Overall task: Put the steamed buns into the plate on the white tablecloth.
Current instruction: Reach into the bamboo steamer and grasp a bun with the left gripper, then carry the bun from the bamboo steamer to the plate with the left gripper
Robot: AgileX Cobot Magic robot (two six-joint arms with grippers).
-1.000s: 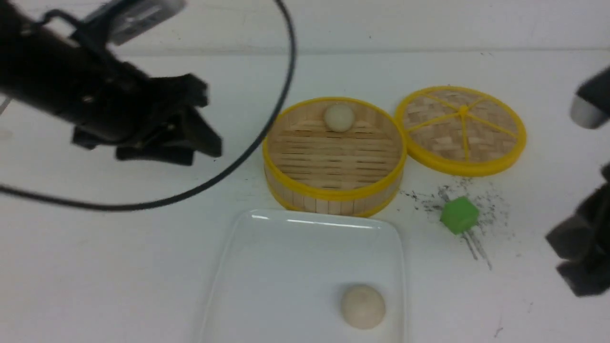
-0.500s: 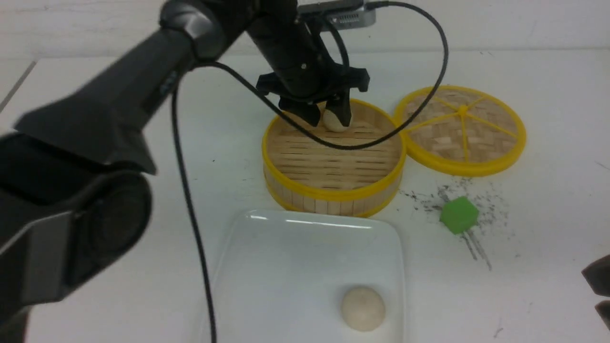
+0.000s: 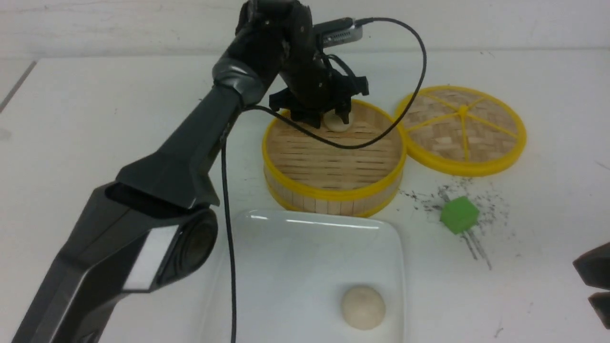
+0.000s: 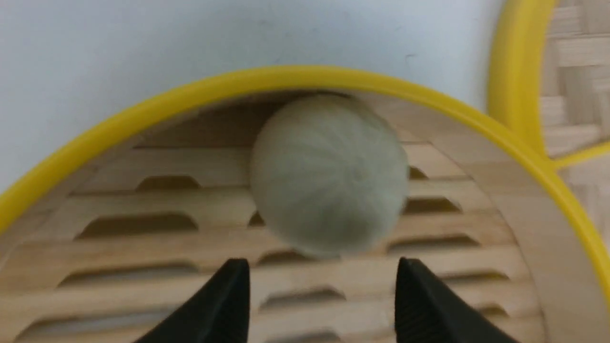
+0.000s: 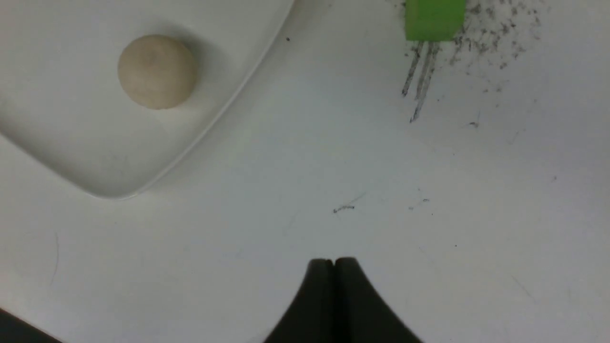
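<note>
One steamed bun (image 3: 337, 125) lies at the far side of the bamboo steamer (image 3: 333, 193). My left gripper (image 3: 329, 119) hangs over it, open, a finger on either side. In the left wrist view the bun (image 4: 329, 174) sits just beyond the spread tips of my left gripper (image 4: 321, 267), untouched. A second steamed bun (image 3: 363, 307) rests in the white plate (image 3: 267, 247) on the white tablecloth (image 3: 95, 119). My right gripper (image 5: 333, 262) is shut and empty over bare cloth, with that bun (image 5: 156, 71) and the plate (image 5: 71, 143) off to one side.
The steamer lid (image 3: 461, 128) lies flat to the right of the steamer, touching it. A green cube (image 3: 459, 215) sits among black smudges right of the plate. The left arm's cable loops over the steamer. The right arm shows only at the front view's lower right edge.
My left arm swung in from the left and came down over the bun in the steamer, its jaws spreading wider. The right arm drew back toward the lower right edge.
</note>
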